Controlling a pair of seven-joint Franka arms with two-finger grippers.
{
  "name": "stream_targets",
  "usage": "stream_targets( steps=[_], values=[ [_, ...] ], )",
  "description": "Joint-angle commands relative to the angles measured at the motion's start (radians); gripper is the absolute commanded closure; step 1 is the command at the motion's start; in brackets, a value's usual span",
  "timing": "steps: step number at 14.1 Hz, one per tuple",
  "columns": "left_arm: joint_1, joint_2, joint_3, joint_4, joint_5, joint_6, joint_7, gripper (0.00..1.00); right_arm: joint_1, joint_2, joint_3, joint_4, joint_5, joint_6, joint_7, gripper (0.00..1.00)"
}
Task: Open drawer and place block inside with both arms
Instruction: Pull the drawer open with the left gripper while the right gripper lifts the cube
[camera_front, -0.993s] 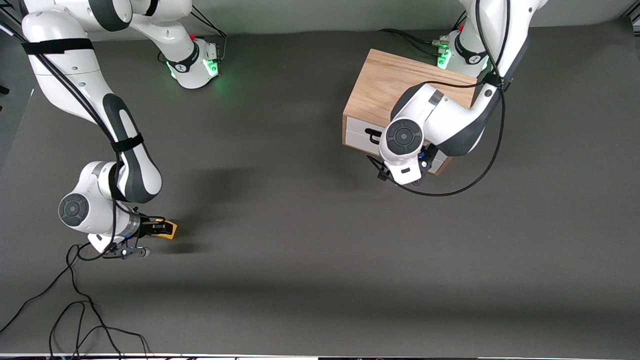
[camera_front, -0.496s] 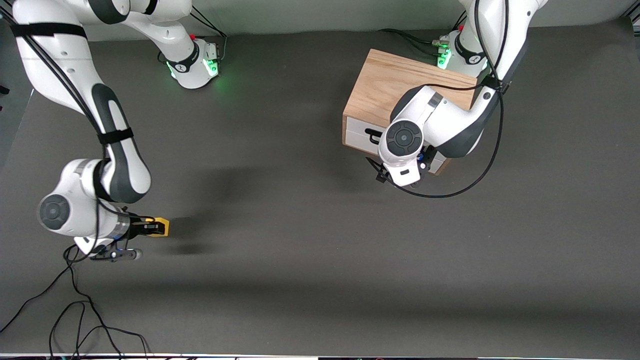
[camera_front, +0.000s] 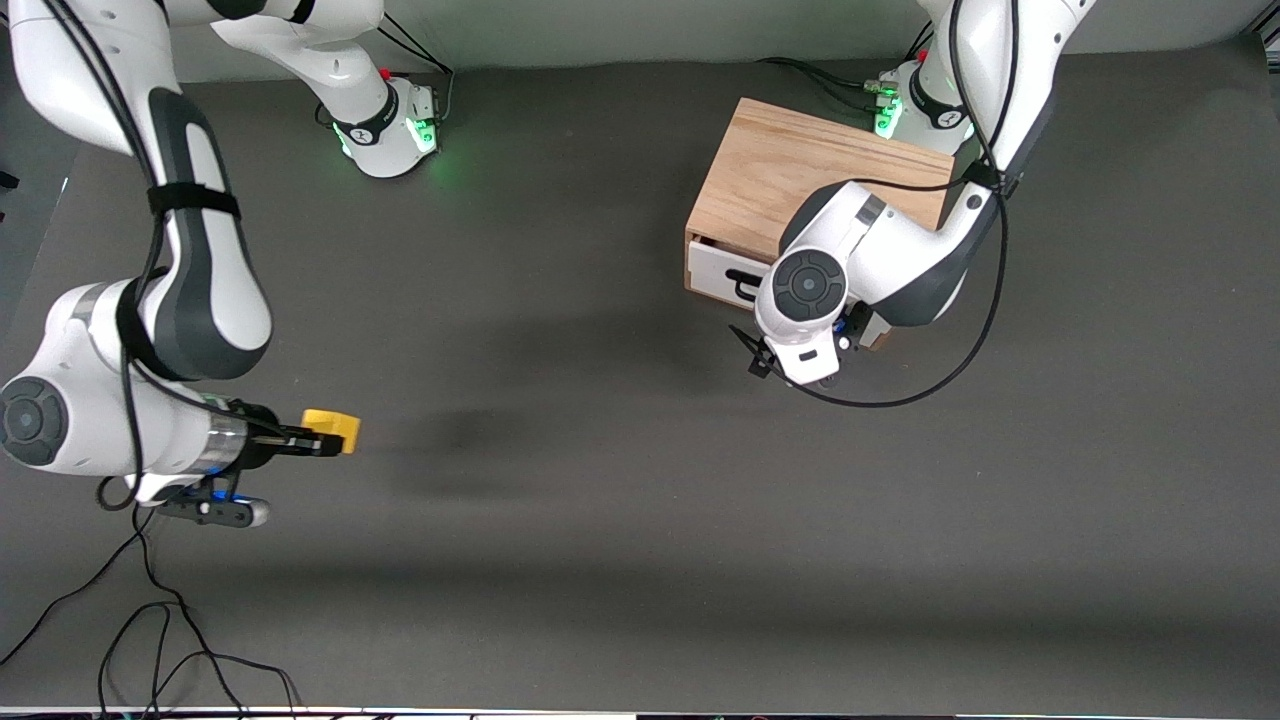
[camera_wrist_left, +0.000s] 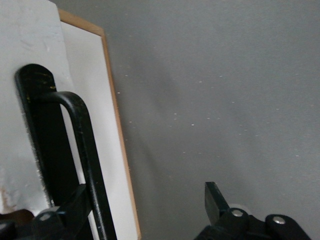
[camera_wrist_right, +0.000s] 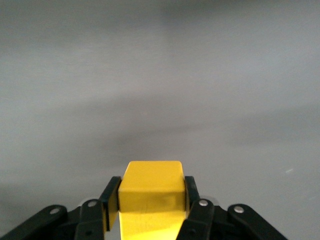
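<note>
The yellow block is clamped between the fingers of my right gripper, held up over the table mat at the right arm's end. In the right wrist view the block fills the gap between the pads. The wooden cabinet stands by the left arm's base. Its white drawer sits a small crack open. My left gripper is at the black handle. Its jaws stand wide apart, with one finger against the bar. In the front view the left wrist hides it.
Loose black cables lie on the mat near the front edge at the right arm's end. The left arm's cable loops low in front of the drawer. The arm bases stand farthest from the camera.
My right arm has lifted the block higher off the mat. The left wrist has shifted a little toward the front camera, and the drawer has come out a crack.
</note>
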Motion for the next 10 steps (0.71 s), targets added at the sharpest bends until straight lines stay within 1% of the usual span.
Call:
stream_targets(
  steps=[1,4,7,10],
  values=[
    [-0.01,0.066,-0.001,0.097,0.043,0.005,-0.023,0.0,0.061,0.005,-0.005,0.055,0.028,-0.027,0.151,1.0],
    [-0.016,0.116,-0.001,0.173,0.063,0.004,-0.023,0.0,0.11,0.005,-0.005,0.1,0.051,-0.051,0.313,1.0],
    [-0.016,0.158,-0.001,0.243,0.074,0.005,-0.023,0.0,0.148,-0.01,-0.005,0.109,0.053,-0.051,0.442,1.0],
    [-0.032,0.187,-0.001,0.289,0.091,0.007,-0.023,0.0,0.187,-0.01,-0.003,0.151,0.053,-0.051,0.544,1.0]
  ],
)
